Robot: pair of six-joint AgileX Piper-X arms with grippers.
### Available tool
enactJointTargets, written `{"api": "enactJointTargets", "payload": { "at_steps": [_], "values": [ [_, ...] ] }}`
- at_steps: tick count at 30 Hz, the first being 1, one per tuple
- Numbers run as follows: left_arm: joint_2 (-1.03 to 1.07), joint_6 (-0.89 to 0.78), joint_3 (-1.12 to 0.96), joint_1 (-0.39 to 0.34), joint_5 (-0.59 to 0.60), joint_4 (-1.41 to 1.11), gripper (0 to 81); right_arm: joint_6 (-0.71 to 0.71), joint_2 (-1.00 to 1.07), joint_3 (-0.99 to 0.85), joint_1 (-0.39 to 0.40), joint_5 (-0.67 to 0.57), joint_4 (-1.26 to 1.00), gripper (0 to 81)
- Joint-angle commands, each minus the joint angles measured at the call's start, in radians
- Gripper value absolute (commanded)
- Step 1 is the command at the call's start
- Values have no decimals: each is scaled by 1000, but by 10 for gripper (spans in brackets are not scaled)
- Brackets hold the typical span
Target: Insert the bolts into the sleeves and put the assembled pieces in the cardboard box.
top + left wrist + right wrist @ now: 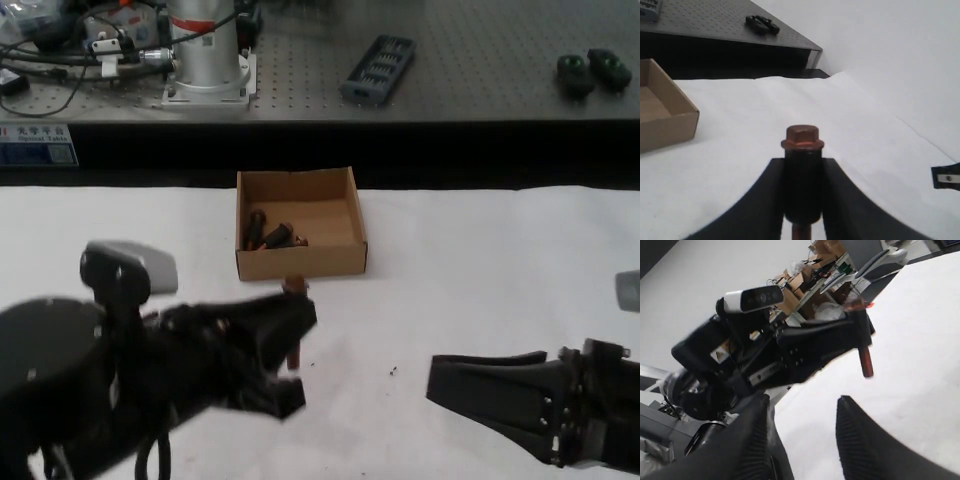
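Observation:
The assembled piece, a copper bolt (802, 136) set through a black sleeve (802, 192), stands upright in my left gripper (803, 167), which is shut on the sleeve. In the high view that gripper (300, 352) holds the bolt (295, 300) just in front of the cardboard box (300, 262), above the white sheet. Dark assembled pieces (268, 236) lie in the box's left part. My right gripper (805, 437) is open with nothing in it, raised well above the table at the front right (436, 378), facing the left arm and its bolt (864, 352). A corner of the box (670, 125) appears in the left wrist view.
Behind the white sheet runs a perforated metal bench with a silver column base (205, 55), cables, a black slotted tray (378, 65) and two dark parts (593, 70). Open white sheet lies between the two arms and to the right of the box.

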Motion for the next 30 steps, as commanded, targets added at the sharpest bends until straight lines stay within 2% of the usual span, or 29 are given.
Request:
{"api": "enactJointTargets", "payload": {
  "at_steps": [1, 6, 9, 15, 21, 27, 30],
  "values": [
    [57, 45, -69, 46, 41, -32, 109, -35, -33, 0, -23, -41, 59, 328],
    [276, 66, -270, 131, 135, -21, 109, -37, -101, 0, -26, -41, 82, 328],
    [373, 71, -370, 154, 182, -15, 109, -37, -114, 0, -26, -41, 92, 328],
    [463, 216, -479, 162, 163, 68, 109, -59, -114, 0, -26, -41, 127, 328],
    [557, 327, -576, 208, 163, 206, 109, -59, -114, 0, -26, -60, 134, 326],
    [636, 335, -703, 268, 163, 281, 109, -59, -114, 2, -26, -104, 150, 202],
    [655, 372, -758, 280, 172, 317, 109, -59, -114, 2, -26, -108, 150, 188]
  ]
}}
